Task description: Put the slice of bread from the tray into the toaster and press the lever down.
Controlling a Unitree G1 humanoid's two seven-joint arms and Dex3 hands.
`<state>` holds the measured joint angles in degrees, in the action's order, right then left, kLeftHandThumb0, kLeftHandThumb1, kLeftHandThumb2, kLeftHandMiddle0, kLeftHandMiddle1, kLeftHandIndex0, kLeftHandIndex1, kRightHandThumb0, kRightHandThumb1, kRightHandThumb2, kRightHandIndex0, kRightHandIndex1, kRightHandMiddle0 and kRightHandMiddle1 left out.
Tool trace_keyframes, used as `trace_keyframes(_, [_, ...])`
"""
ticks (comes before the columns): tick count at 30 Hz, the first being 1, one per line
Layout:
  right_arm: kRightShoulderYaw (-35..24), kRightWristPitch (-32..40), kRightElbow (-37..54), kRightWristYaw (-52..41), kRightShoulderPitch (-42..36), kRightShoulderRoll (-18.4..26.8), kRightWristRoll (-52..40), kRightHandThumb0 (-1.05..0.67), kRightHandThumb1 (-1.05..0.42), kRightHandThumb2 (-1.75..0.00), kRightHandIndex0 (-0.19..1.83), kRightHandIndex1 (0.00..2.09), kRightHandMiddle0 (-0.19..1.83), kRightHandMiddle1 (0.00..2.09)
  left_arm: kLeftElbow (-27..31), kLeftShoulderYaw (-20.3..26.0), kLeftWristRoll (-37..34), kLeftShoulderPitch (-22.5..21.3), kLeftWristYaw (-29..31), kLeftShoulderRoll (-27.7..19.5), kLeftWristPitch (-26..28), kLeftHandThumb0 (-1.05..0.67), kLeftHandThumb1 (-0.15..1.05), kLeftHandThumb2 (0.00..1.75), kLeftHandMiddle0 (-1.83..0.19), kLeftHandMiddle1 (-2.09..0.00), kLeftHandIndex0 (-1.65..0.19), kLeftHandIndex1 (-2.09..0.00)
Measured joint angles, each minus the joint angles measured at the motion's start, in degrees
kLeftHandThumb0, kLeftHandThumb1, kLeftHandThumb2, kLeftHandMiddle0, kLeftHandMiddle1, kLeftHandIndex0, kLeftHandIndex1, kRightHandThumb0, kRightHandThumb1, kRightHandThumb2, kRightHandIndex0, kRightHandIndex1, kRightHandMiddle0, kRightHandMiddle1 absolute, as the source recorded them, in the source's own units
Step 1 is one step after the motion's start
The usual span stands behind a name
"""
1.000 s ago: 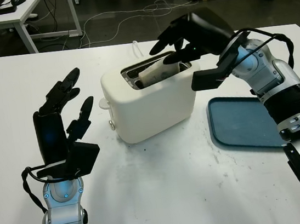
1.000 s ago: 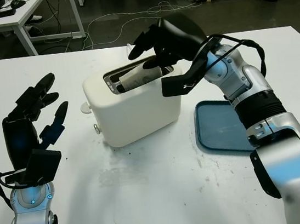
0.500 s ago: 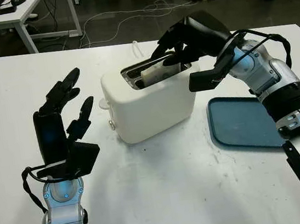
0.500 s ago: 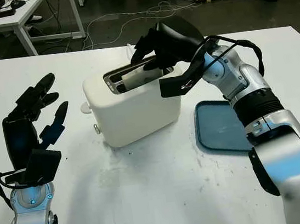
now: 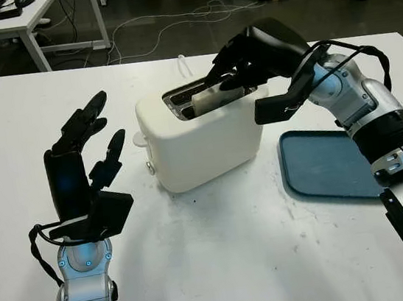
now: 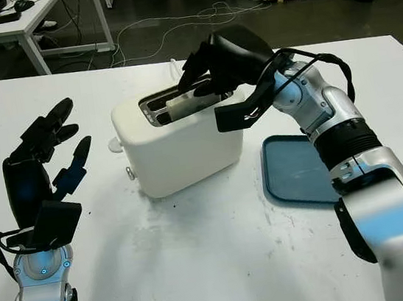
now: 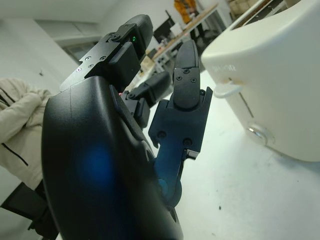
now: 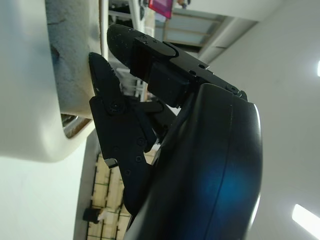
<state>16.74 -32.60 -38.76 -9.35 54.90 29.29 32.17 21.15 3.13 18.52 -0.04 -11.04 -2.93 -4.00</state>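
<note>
A white toaster stands mid-table with its lever on the left end. The pale slice of bread sits tilted in the near slot, its top edge still above the rim. My right hand reaches over the toaster from the right, fingers curled down onto the bread. The blue tray lies bare to the right of the toaster. My left hand is held upright and open to the left of the toaster, apart from it; the lever is a short way beyond its fingertips.
A white cable runs off behind the toaster. The table's far edge borders a floor with desks and cables. A person in a pale jacket is off to the side. Bare table lies in front of the toaster.
My right hand's fingers have curled down from above the slot onto the bread, and the slice has sunk lower into the slot. The left hand has not moved.
</note>
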Motion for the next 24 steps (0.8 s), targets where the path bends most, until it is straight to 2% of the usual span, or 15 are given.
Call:
trace_keyframes(5, [-0.4, 1.0, 2.1, -2.3, -0.9, 0.9, -0.1, -0.23, -0.79, 0.00, 0.94, 1.09, 1.22, 0.02, 0.0, 0.0, 0.1, 0.0, 0.0, 0.0, 0.0, -0.39, 0.92, 0.20, -0.41, -0.83, -0.68, -0.01])
trace_keyframes(10, [-0.8, 3.1, 4.1, -3.9, -2.0, 1.5, -0.5, -0.20, -0.78, 0.00, 0.91, 1.23, 1.23, 0.02, 0.0, 0.0, 0.2, 0.0, -0.2, 0.0, -0.1, -0.39, 0.92, 0.20, -0.41, -0.83, -0.68, -0.01])
trace_keyframes(16, [-0.9, 4.2, 5.8, -4.7, -2.9, 1.8, -0.9, -0.19, -0.78, 0.00, 0.91, 1.24, 1.22, 0.01, -0.1, 0.1, 0.0, 0.0, -0.2, 0.0, -0.2, -0.38, 0.92, 0.21, -0.40, -0.83, -0.68, 0.00])
trace_keyframes(19, [-0.9, 4.2, 5.8, -4.6, -2.9, 1.8, -1.0, -0.24, -0.80, -0.01, 0.89, 1.02, 1.17, 0.00, -0.1, 0.0, 0.3, 0.0, -0.2, 0.0, -0.2, -0.39, 0.92, 0.21, -0.42, -0.83, -0.68, -0.01])
trace_keyframes(24, [-1.1, 3.6, 5.3, -1.4, -3.0, 1.5, -1.0, -0.40, -0.81, -0.01, 0.68, 0.93, 0.95, 0.00, -0.1, 0.0, 0.8, 0.0, -0.3, 0.0, -0.2, -0.40, 0.92, 0.20, -0.43, -0.82, -0.68, 0.00])
